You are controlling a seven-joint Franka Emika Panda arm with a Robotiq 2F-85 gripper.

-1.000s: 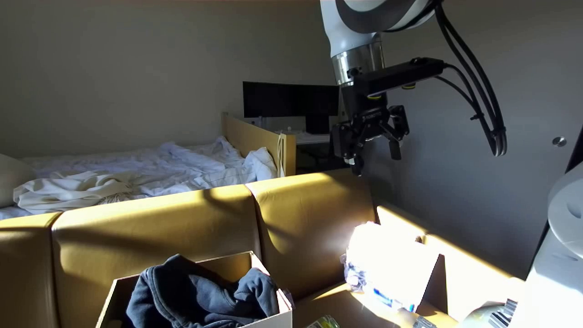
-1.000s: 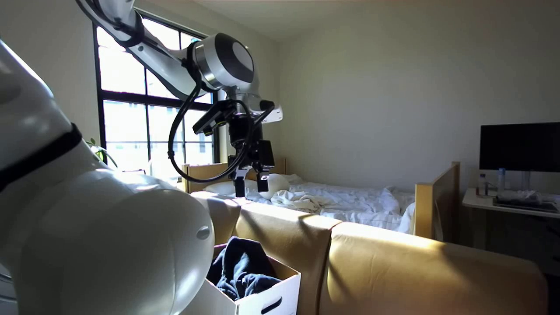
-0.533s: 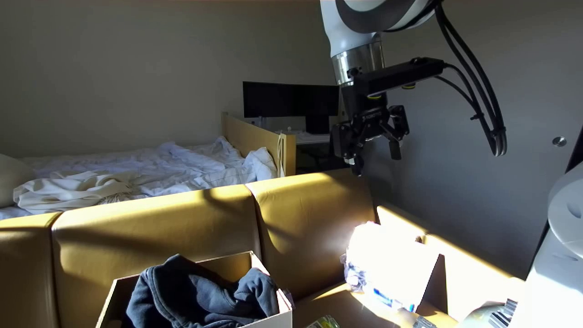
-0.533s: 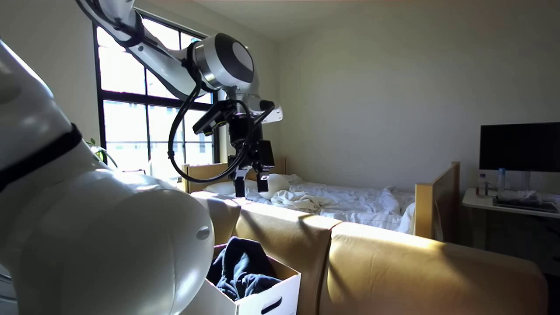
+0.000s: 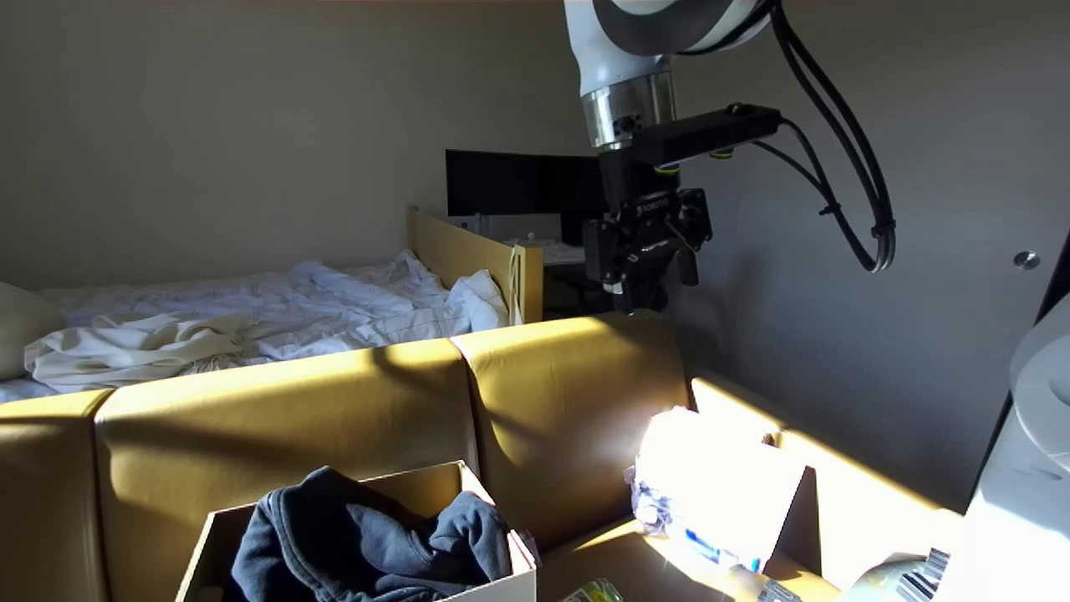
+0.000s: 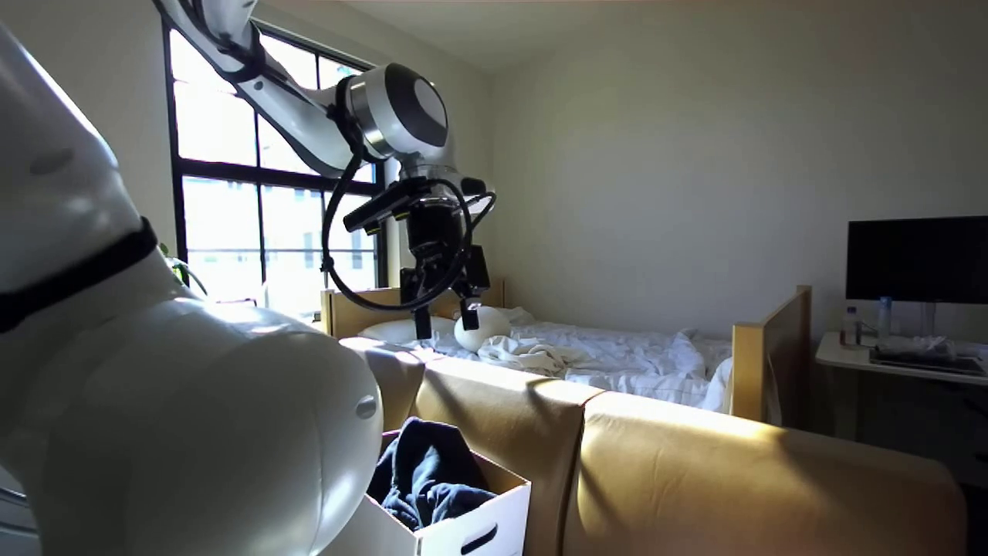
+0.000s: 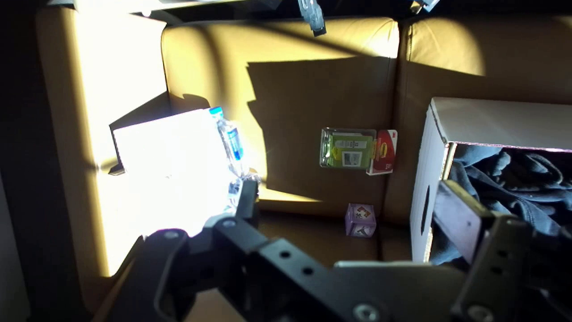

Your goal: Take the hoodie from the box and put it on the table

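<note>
The dark blue hoodie (image 5: 359,535) lies bunched in an open white cardboard box (image 5: 501,588) on the tan sofa. Part of it rises above the rim. In an exterior view, the hoodie (image 6: 432,479) and the box (image 6: 509,517) show partly behind the white arm. My gripper (image 5: 656,288) is open and empty, high above the sofa; it also shows in an exterior view (image 6: 446,320). In the wrist view the box (image 7: 422,179) and hoodie (image 7: 523,179) are at the right, partly behind a finger of the spread gripper (image 7: 353,203).
The sofa backrest (image 5: 568,385) stands behind the box. A sunlit white box (image 5: 719,485) with a bottle (image 7: 232,138) stands at the sofa's end. A green and red package (image 7: 357,150) and a purple cube (image 7: 360,219) lie between the boxes. A desk (image 6: 903,359) stands farther back.
The gripper and arm have shifted left toward the box's side in an exterior view and slightly up, after standing still before. The gripper stays open. The hoodie and box have not moved.
</note>
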